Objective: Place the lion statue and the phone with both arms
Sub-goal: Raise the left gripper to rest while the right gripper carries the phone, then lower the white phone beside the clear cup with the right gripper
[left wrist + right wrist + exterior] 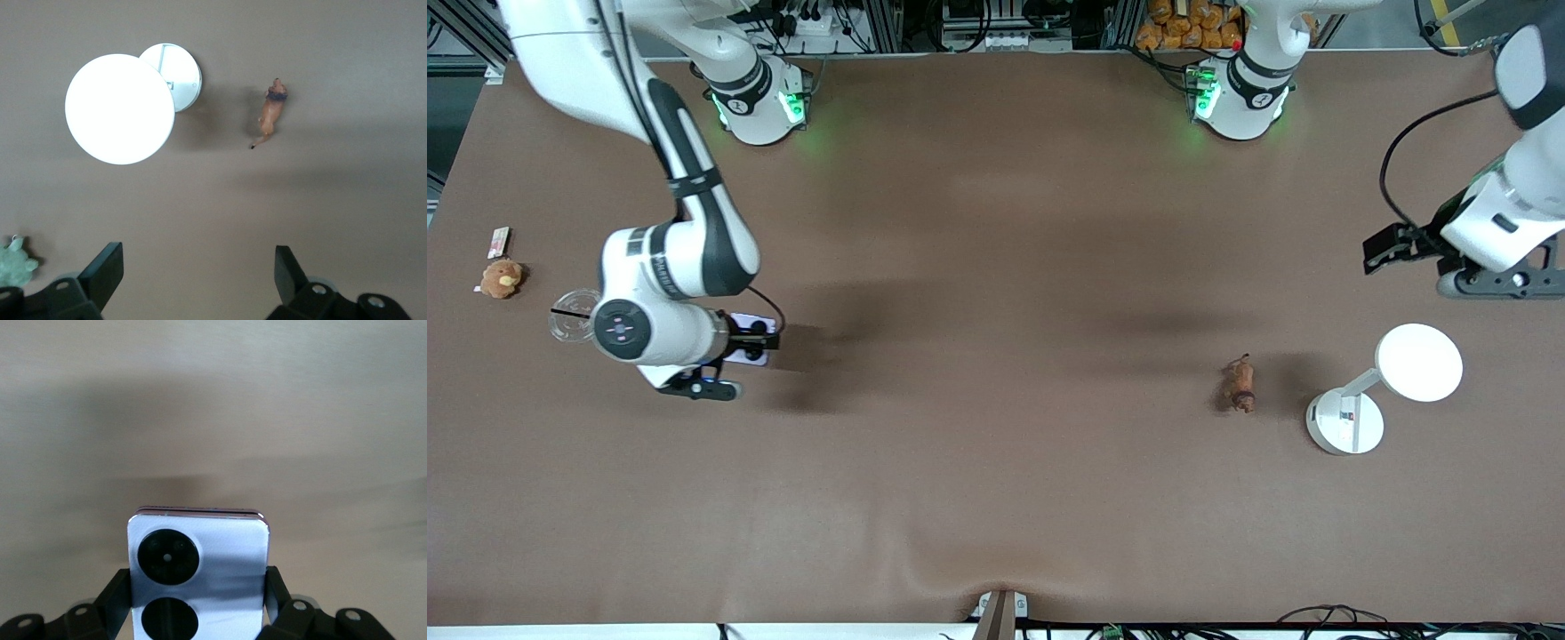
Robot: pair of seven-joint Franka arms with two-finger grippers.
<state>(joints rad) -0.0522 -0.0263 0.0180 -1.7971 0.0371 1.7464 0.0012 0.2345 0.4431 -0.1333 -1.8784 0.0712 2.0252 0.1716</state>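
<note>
The lion statue (1239, 384), a small reddish-brown figurine, lies on the brown table toward the left arm's end. It also shows in the left wrist view (270, 113). My left gripper (1383, 250) hangs open and empty in the air above the table near that end, well apart from the lion; its fingers (107, 270) show spread wide. My right gripper (754, 340) is shut on the phone (740, 320) toward the right arm's end of the table. In the right wrist view the pale lavender phone (220, 550) sits between the fingers (117, 597), its two black camera circles showing.
A white lamp with a round head (1418, 363) and round base (1345, 421) stands beside the lion. A clear cup (572, 314), a tan plush toy (501, 278) and a small card (498, 240) lie at the right arm's end. A green plush (17, 263) shows in the left wrist view.
</note>
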